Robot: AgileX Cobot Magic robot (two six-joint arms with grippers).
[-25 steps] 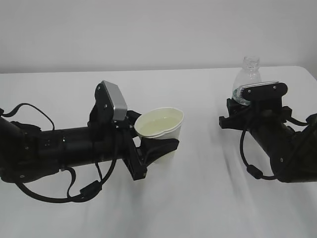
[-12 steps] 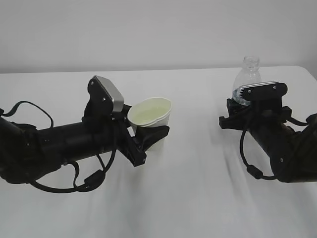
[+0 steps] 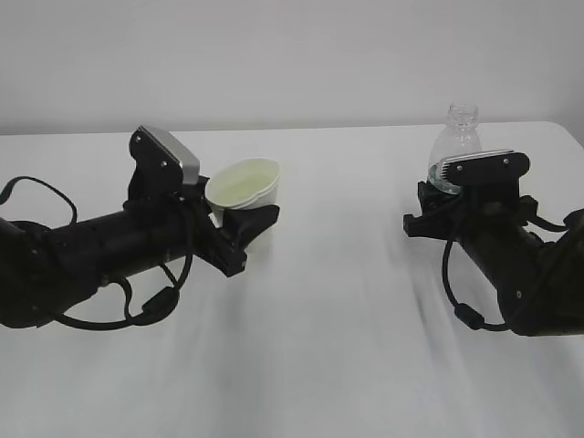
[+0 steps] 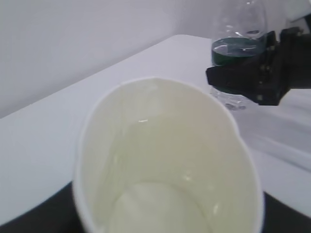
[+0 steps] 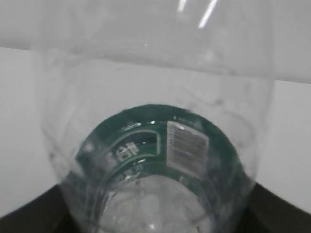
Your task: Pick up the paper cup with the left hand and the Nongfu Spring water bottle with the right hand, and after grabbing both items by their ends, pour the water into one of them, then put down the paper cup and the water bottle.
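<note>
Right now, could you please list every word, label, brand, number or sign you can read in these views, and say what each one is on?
Nothing can be quoted with confidence.
Water bottle: the green label band carries white characters and a barcode patch, all too blurred to read.
Paper cup: plain, no print visible.
Table and wall: no text or signs.

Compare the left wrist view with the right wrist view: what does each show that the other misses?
Only the left wrist view shows the paper cup, looking into its cream inside, with the right gripper around the bottle beyond. Only the right wrist view shows the label's barcode and white print close up. Both show the Nongfu Spring water bottle with its green band, and the white table.
</note>
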